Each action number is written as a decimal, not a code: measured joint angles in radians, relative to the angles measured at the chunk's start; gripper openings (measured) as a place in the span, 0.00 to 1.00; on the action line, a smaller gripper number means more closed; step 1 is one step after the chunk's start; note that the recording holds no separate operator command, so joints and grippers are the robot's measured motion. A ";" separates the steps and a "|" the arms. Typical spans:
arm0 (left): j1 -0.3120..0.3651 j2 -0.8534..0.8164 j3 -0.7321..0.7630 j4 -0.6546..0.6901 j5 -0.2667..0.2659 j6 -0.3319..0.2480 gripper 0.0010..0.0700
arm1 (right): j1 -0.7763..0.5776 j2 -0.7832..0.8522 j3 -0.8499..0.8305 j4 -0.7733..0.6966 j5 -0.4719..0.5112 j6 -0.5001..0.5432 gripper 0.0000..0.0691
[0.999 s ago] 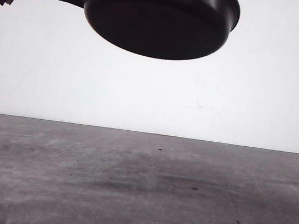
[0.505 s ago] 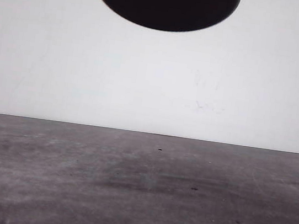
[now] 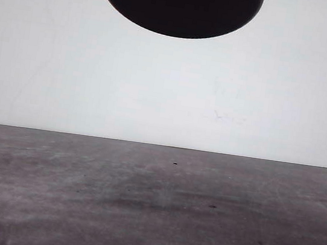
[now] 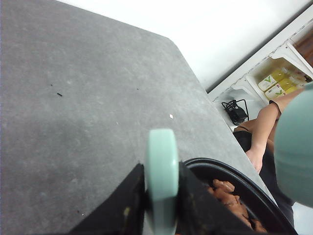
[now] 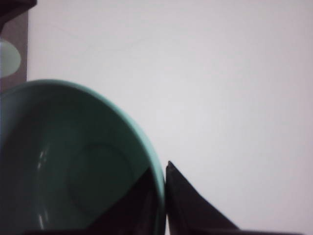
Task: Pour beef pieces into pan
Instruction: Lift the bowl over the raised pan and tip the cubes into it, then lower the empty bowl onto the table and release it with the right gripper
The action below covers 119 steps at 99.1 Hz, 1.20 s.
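Slightly lowered since half a second ago, the pan (image 3: 178,6) hangs at the front view's top edge, above the tabletop (image 3: 152,206); beef pieces (image 4: 230,196) lie inside it. Left hand (image 4: 161,205) pinches the mint handle (image 4: 162,166); right hand (image 5: 165,205) pinches the teal bowl (image 5: 73,161) rim.

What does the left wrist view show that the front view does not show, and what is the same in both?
Left wrist view alone: the left gripper shut on the pan's mint-green handle, and the beef pieces lying inside the pan. Front view alone: the pan's dark underside, held high above the table. Both share the pan, the grey table top and the white wall.
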 joint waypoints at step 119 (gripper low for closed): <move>0.000 -0.029 0.000 0.039 -0.094 0.088 0.08 | -1.019 0.187 0.127 -0.903 -0.684 1.733 0.02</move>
